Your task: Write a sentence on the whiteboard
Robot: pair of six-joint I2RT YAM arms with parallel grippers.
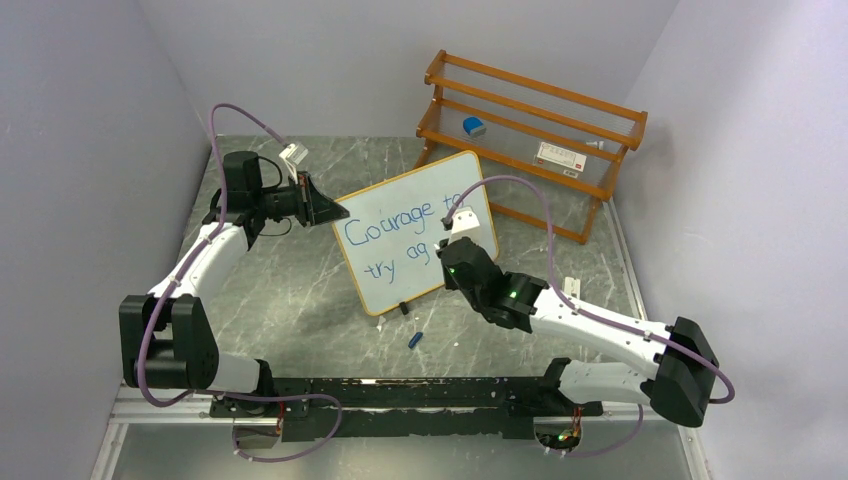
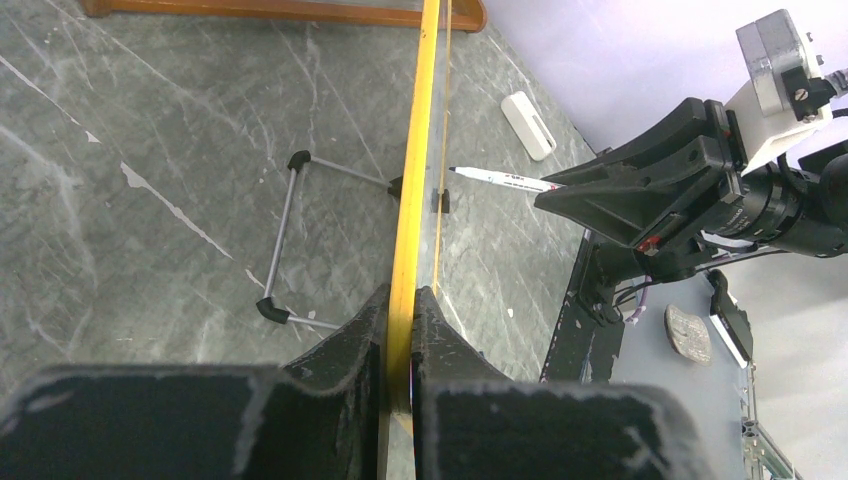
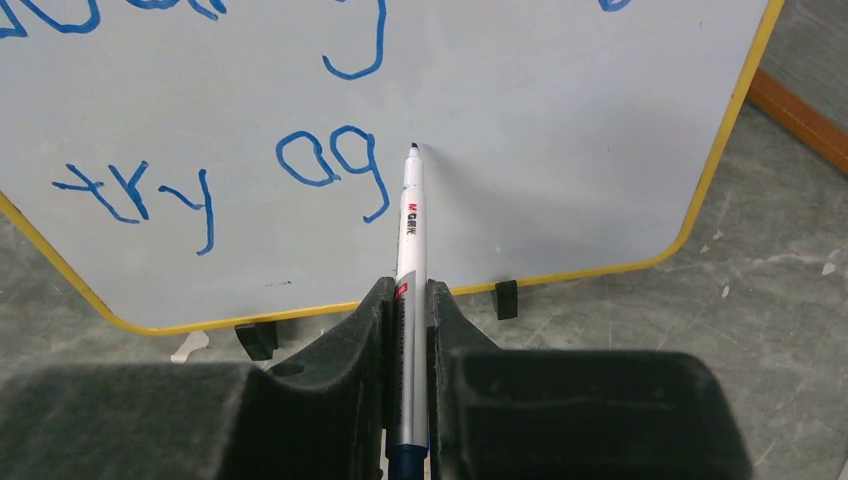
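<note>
The grey stone table is holding everything up. A wooden rack is standing at the far right, with a blue eraser and a white box lying on its shelves. The whiteboard is standing in the middle of the table, leaning back on its wire stand, with its corners turned a bit. The left gripper is pinching the board's left edge, with one finger on each side of the yellow frame. The right gripper is squeezing a white marker and pointing it at the board's front. The sentence is showing in blue, and "try ag" is making up its lower line. The marker tip is sitting right at the board, just to the right of the "g". A small blue cap is lying on the table, near the board's near edge.
</note>
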